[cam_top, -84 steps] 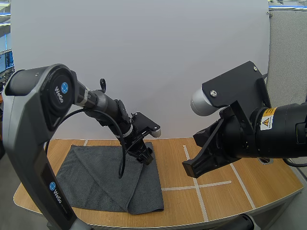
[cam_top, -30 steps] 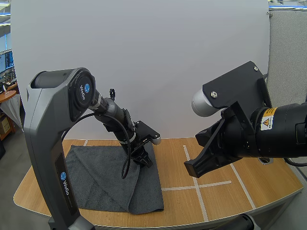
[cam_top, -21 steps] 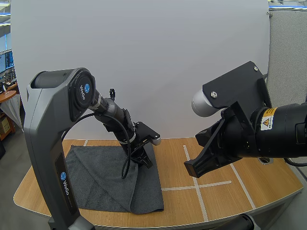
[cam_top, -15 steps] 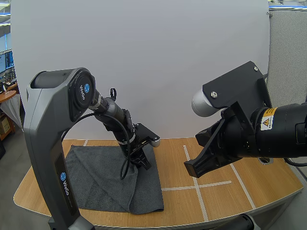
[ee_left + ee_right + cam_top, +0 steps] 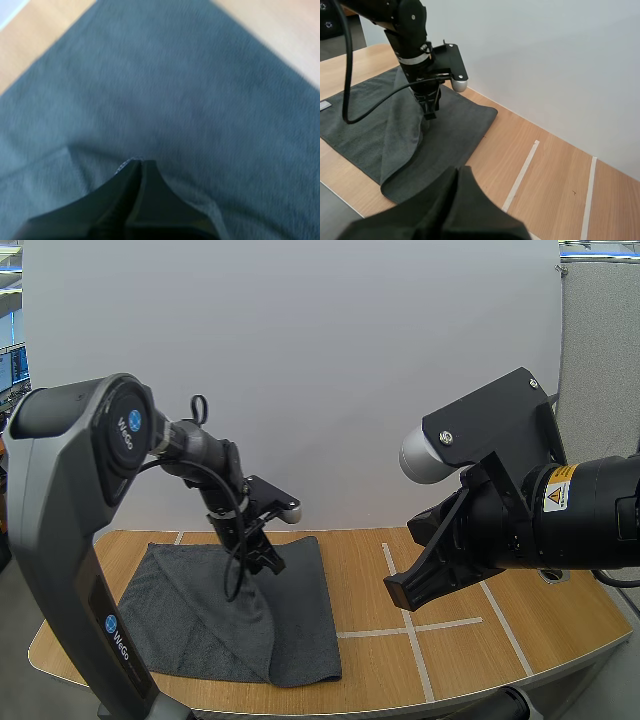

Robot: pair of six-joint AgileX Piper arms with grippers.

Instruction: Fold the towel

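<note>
Left wrist view | left gripper (image 5: 139, 163) — apparently pinching towel (image 5: 200, 95) edge

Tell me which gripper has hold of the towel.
The left gripper: its fingers pinch a raised fold of the grey towel. The right gripper is shut on nothing, above bare table, away from the towel.

Left claw (image 5: 269, 562) angled down, pinched closed (fingers together), right claw (image 5: 459, 172) raised, closed too
</note>
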